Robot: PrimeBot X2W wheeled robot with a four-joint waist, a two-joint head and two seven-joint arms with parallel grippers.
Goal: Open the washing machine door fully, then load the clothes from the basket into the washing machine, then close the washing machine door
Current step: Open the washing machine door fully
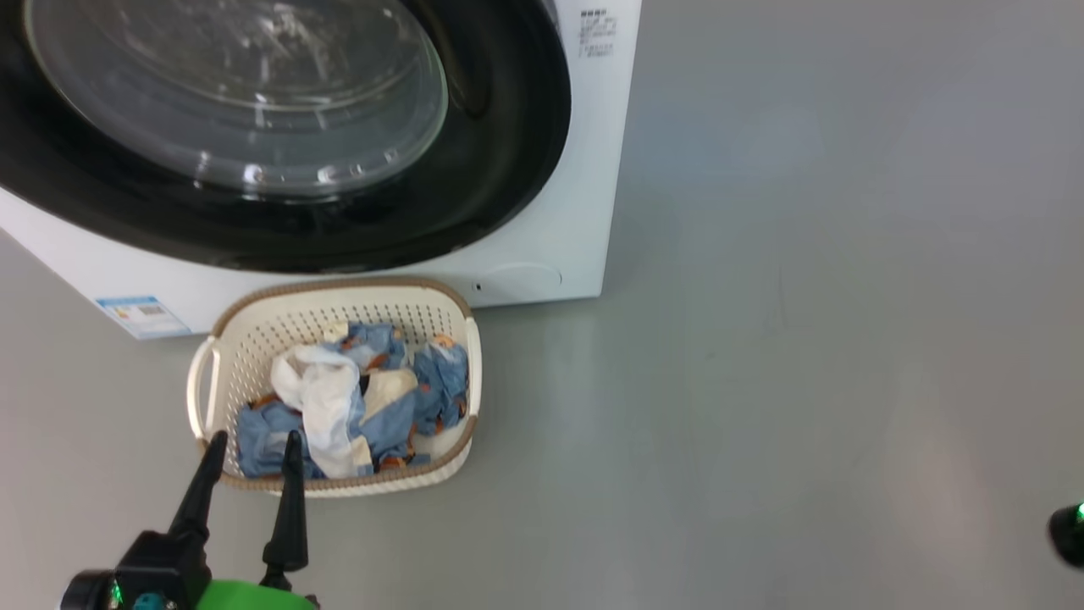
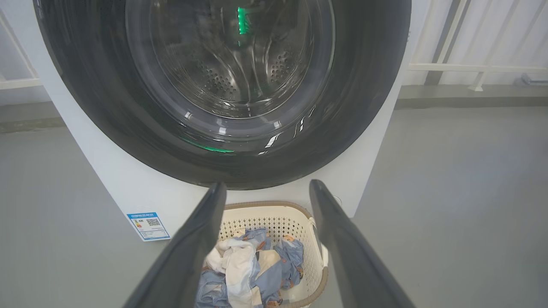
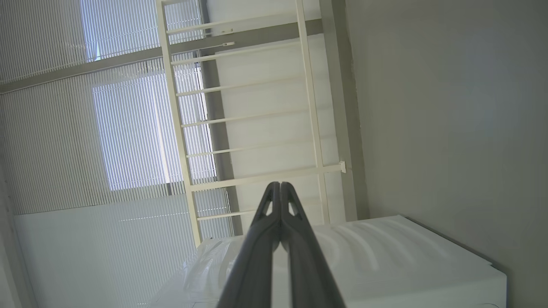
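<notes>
1. Grey, smooth floor [image 1: 804, 339] takes up the right half and the bottom of my head view.
2. At the upper left of that frame stands the washing machine [image 1: 584, 212], a white box that runs out past the top and left edges.
3. The washing machine door [image 1: 508, 169] lies closed against the front. It has a wide glossy black rim around a bulging glass bowl, and through the glass in my left wrist view I can see the perforated drum.
4. The basket [image 1: 279, 335] sits on the floor just in front of the machine, below the door and left of centre.
5. The clothes [image 1: 339, 398] lie heaped inside the basket: light-blue pieces with orange print, with white and cream cloth across the middle.
6. My left gripper [image 1: 256, 438] comes up from the lower left with its fingers spread wide and holding nothing. The tips are over the basket's near rim.
7. My right gripper [image 3: 279, 186] has its fingers pressed together with nothing between them. It points at a white railing [image 3: 248, 128] and window blinds [image 3: 128, 137].
8. A blue label sticker [image 1: 140, 313] marks the machine's lower left corner.
</notes>
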